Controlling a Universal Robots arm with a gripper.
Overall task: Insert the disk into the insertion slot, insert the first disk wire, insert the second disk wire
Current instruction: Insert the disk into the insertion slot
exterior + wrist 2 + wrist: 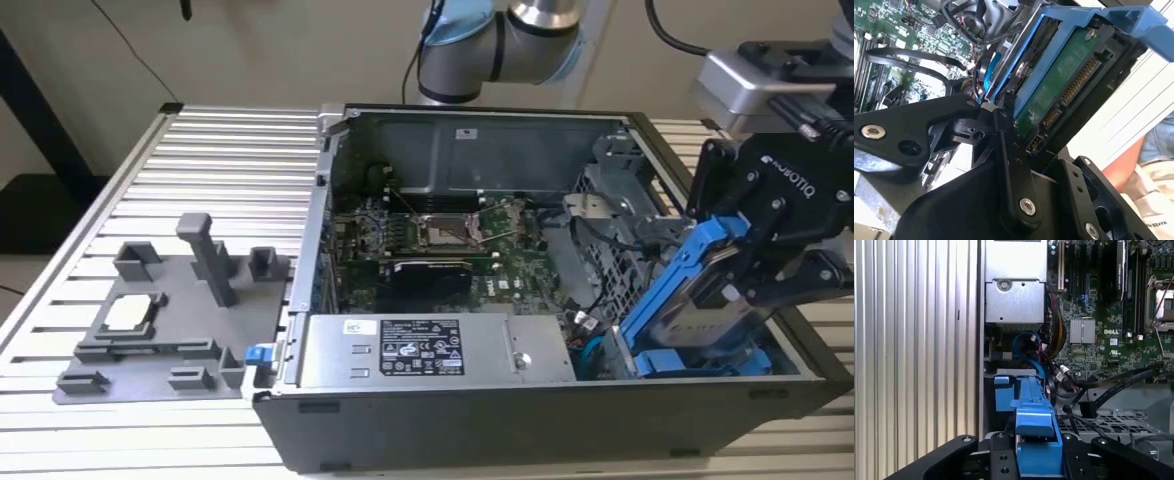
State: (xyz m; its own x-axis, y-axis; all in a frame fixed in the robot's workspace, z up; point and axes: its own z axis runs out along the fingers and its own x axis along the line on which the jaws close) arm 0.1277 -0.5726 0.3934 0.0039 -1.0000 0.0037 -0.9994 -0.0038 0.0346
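A ribbed metal bench carries an open computer case. In the exterior view, the claw is clamped on the disk, which is steeply tilted at the case's corner on the exterior view's right. The disk's lower end is near another blue-framed drive.

In the second wrist view, the disk's green circuit board lies between black fingers.

In the first wrist view, the disk's blue frame hangs beside the motherboard.

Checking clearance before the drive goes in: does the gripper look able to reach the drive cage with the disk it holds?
Probably yes: the gripper holds the disk tilted in the open case, beside the drive cage; only loose black and blue cables lie near.
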